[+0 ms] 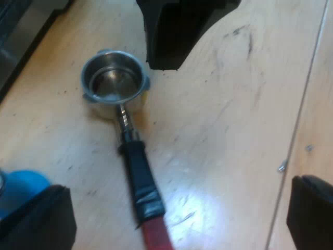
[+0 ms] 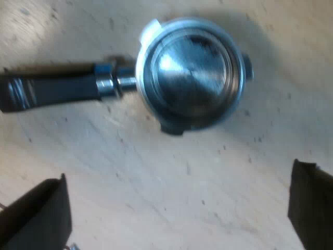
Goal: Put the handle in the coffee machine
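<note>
The metal holder lies loose on the wooden table, its empty round basket (image 1: 114,83) facing up and its dark handle (image 1: 140,177) running to a red end (image 1: 156,234). My left gripper (image 1: 177,208) is open above the table, fingers wide on either side of the handle's red end and not touching it. My right gripper (image 2: 177,203) is open too and hovers just over the basket (image 2: 190,73), with the handle (image 2: 52,89) stretching away from it. From the left wrist, the right arm's black gripper (image 1: 177,31) shows close beside the basket.
A blue tamper (image 1: 18,187) stands by one of my left fingers (image 1: 36,219). A dark edge of the espresso machine (image 1: 15,36) borders the table beyond the basket. A seam (image 1: 302,104) runs along the wooden tabletop.
</note>
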Robot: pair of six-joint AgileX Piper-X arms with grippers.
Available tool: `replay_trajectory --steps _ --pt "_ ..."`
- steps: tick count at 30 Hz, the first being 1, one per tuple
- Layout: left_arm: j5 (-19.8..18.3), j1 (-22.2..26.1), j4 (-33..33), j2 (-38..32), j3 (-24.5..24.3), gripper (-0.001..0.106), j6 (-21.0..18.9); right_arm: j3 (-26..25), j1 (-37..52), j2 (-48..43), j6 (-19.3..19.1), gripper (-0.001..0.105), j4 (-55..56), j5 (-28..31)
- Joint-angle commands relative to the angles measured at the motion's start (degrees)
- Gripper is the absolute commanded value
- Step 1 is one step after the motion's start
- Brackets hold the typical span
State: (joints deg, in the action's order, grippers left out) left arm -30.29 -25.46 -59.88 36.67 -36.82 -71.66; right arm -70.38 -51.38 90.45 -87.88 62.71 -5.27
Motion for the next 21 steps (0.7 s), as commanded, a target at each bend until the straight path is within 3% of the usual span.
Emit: replay_trajectory --steps 1,4,10,21 --pt "3.8 -0.7 1.4 -0.3 0.4 0.084 -2.3 -0.2 1.1 0.4 -1.5 0.088 -3.5 0.1" --pt "3.6 -0.5 2.4 -0.3 0.7 0.084 -6.9 -0.2 1.9 1.6 -2.1 0.085 -4.9 0.1" --pt "4.8 -0.3 4.6 -0.3 2.4 0.084 -7.0 -0.2 2.8 6.5 -7.3 0.085 -6.4 -0.1" --pt "4.8 -0.3 6.2 -0.3 4.7 0.084 -6.5 -0.2 2.8 9.5 -7.4 0.085 -10.7 -1.8"
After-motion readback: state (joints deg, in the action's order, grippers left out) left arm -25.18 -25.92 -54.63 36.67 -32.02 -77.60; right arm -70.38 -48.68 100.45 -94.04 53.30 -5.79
